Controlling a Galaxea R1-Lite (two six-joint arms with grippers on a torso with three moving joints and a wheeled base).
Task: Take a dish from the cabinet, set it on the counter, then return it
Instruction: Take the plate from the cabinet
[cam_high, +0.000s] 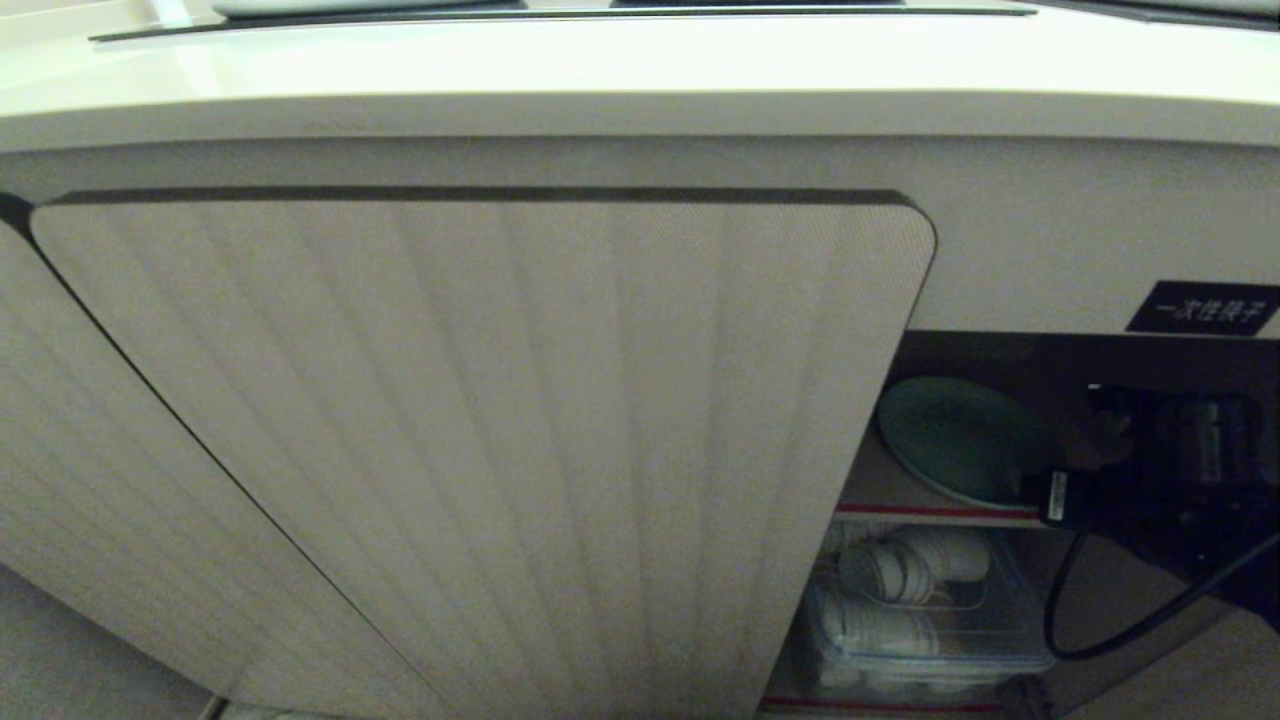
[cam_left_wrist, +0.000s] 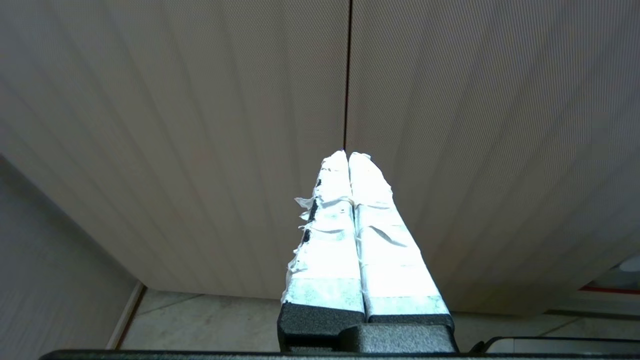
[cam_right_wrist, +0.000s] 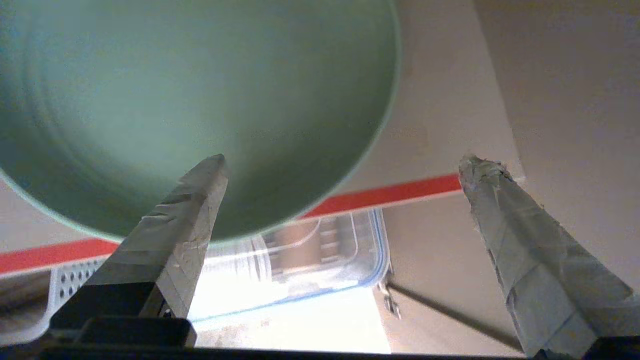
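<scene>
Wide-open, empty right end effector (cam_right_wrist: 340, 165) just before the dish (cam_right_wrist: 195, 105) on the red-edged shelf (cam_right_wrist: 395, 192) inside the cabinet (cam_high: 480, 440), apparently poised to grasp its rim; left end effector (cam_left_wrist: 347, 155) closed, parked facing the doors.

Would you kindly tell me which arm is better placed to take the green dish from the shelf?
The right. Its open tool is already at the dish inside the cabinet; the left tool sits shut before closed doors.

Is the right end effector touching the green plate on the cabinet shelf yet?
Cannot tell. In the right wrist view one finger of the open right end effector overlaps the green plate; neither contact nor gap shows plainly.
</scene>
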